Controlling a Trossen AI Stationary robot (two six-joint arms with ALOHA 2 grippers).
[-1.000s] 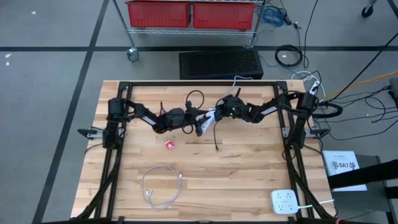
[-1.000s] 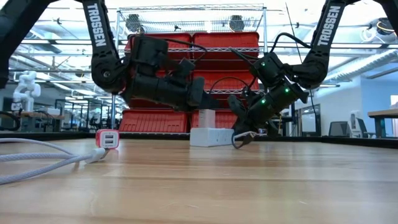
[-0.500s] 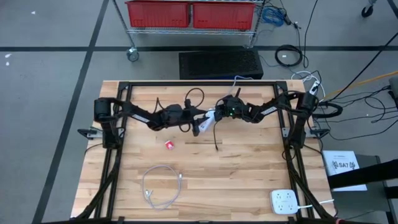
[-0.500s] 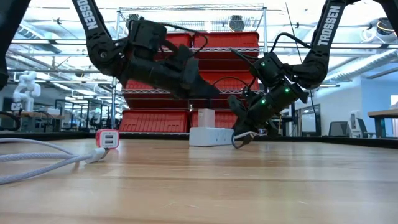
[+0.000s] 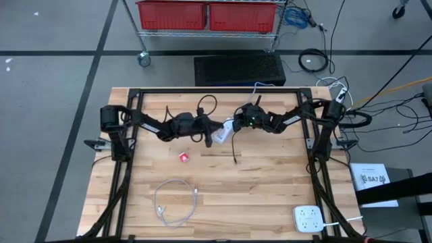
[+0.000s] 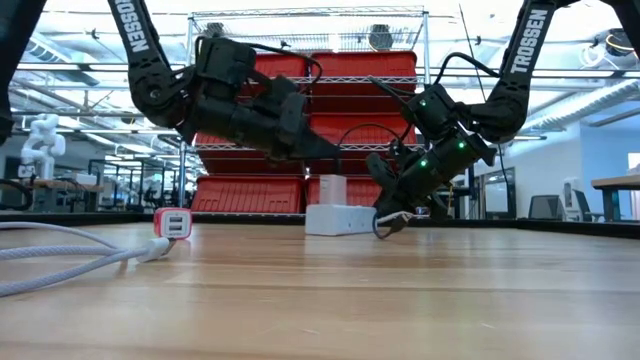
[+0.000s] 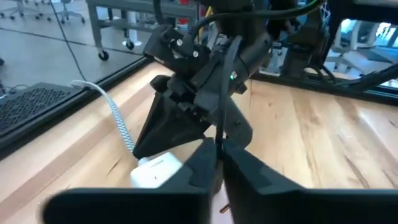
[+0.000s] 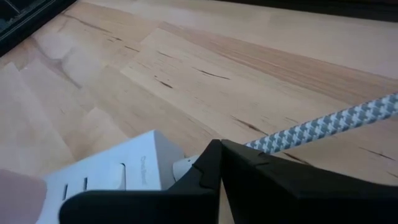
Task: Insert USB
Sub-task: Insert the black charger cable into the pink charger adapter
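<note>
A white power block [image 5: 221,132] lies on the wooden table at mid-back, with a white adapter [image 6: 332,188] standing on it. A braided white cable [image 8: 323,127] enters one end of the block. My right gripper [image 5: 231,126] is shut and low, with its tips at that end of the block [image 8: 118,180]. My left gripper [image 5: 208,129] is shut and raised above the table [image 6: 325,158], just left of the block. It points at my right gripper [image 7: 186,124]. A thin black cable [image 5: 234,147] hangs in the air from my right arm near the block. My right gripper's shut fingertips [image 8: 214,155] slant down from the table's right. They meet the white block at the end where the braided cable's white collar [image 8: 185,165] goes in. The fingers hide the place of contact, so I cannot tell whether they pinch the collar or only press there.
A small red charger [image 5: 183,156] sits left of centre. A coiled white cable [image 5: 172,202] lies toward the near left. A white outlet block [image 5: 309,219] lies at the near right corner. A black frame rail [image 5: 216,91] runs along the far edge.
My left gripper has risen a little and drawn back toward the table's left, away from the white block, while closing. My right gripper and the block have kept still.
</note>
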